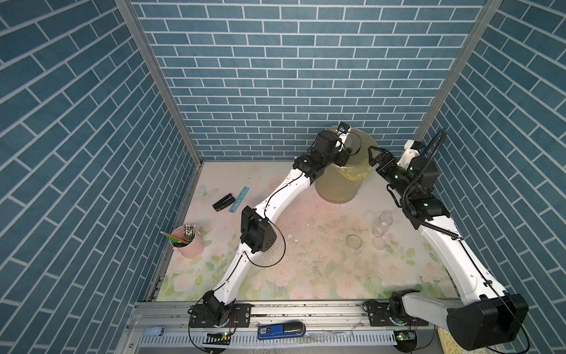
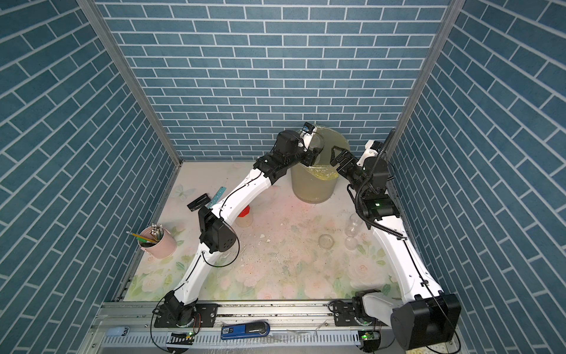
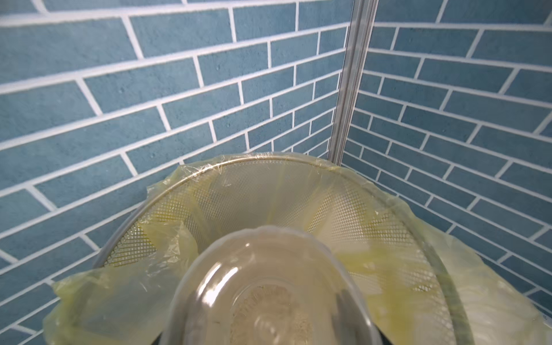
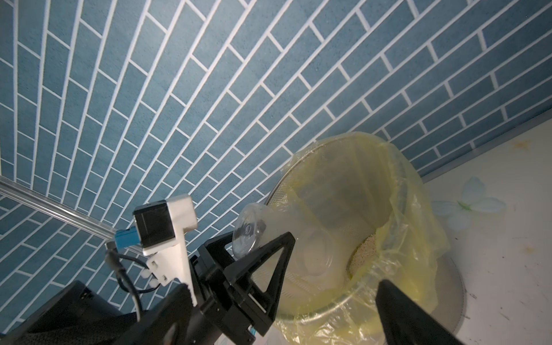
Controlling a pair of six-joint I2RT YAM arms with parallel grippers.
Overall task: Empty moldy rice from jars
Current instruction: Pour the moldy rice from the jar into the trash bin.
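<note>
Left gripper (image 4: 254, 242), pinching a clear jar (image 4: 310, 254) by its sides and holding it tipped, mouth down, over the mesh wastebasket (image 1: 337, 187) at the back of the table (image 1: 306, 275). The jar's base faces the left wrist camera; a pale grainy texture shows through it, and it cannot be told whether this lies in the jar or below it.

Wastebasket: lined with a yellow plastic bag (image 4: 418, 209) folded over the rim. Moldy rice (image 4: 364, 251) lies inside as a pale heap against the liner, under the jar's mouth.

Right gripper (image 1: 381, 159): jaws spread, nothing between them, just beside the wastebasket's rim on the side opposite the left gripper.

Second clear jar (image 1: 382, 225): lidless and apparently empty, standing on the table near the right arm. Two clear round lids (image 1: 354, 241) (image 1: 379, 243) lie flat in front of it, the latter just beside its base.

Red-capped jar (image 2: 245, 214): seen in a top view only, partly hidden behind the left arm, cap on; contents not discernible.

Pink pencil cup (image 1: 186, 242): upright at the table's left edge, holding pencils.
</note>
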